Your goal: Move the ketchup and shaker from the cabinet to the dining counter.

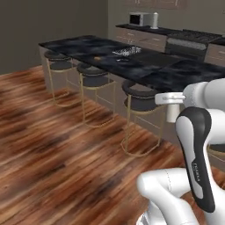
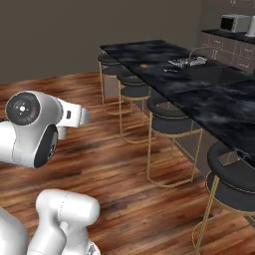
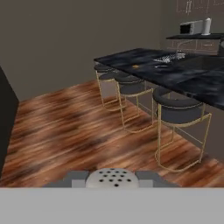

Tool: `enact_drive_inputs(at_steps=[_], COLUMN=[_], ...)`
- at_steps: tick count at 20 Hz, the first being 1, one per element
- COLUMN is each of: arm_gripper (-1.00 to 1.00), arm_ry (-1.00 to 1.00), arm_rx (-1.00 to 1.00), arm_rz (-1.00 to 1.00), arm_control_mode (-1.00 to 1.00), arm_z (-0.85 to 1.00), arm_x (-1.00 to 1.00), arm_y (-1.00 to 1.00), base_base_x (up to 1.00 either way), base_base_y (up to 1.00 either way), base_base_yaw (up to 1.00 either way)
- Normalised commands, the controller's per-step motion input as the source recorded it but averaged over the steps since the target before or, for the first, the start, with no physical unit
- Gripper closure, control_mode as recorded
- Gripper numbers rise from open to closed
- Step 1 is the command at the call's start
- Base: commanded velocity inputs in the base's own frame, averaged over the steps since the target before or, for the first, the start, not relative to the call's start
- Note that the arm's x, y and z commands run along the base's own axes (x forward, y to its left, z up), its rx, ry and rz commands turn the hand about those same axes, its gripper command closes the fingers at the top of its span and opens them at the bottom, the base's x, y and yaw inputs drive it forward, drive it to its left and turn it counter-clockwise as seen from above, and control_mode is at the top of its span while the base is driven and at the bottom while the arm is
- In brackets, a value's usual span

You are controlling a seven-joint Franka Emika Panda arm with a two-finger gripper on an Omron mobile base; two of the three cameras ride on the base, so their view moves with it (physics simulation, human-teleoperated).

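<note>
Shaker [image 3: 113, 177] between end effector [image 3: 113, 180] fingertips.

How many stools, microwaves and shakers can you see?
stools: 4
microwave: 1
shaker: 1
total: 6

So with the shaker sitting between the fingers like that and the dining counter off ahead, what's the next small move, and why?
Probably drive the base closer to the dining counter. In the hand view the shaker, its holed cap showing, sits gripped in the gripper, so the pick looks done. The counter lies across open wood floor behind stools, seemingly beyond reach. A small orange-brown thing lies on it.
</note>
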Motion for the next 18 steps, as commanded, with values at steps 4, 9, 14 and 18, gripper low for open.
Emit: enact_drive_inputs(at_steps=[4, 9, 14, 18], arm_gripper=[1.00, 1.00, 1.00, 1.00], arm_ry=[0.00, 0.00, 0.00, 0.00], arm_rx=[0.00, 0.00, 0.00, 0.00], arm_rz=[0.00, 0.00, 0.00, 0.00], arm_control_mode=[1.00, 1.00, 1.00, 1.00], arm_z=[0.00, 0.00, 0.00, 0.00], arm_x=[0.00, 0.00, 0.00, 0.00], arm_y=[0.00, 0.00, 0.00, 0.00], base_base_x=[1.00, 1.00, 1.00, 1.00], base_base_y=[0.76, 0.91, 1.00, 1.00], base_base_yaw=[-0.61, -0.59, -0.53, -0.49])
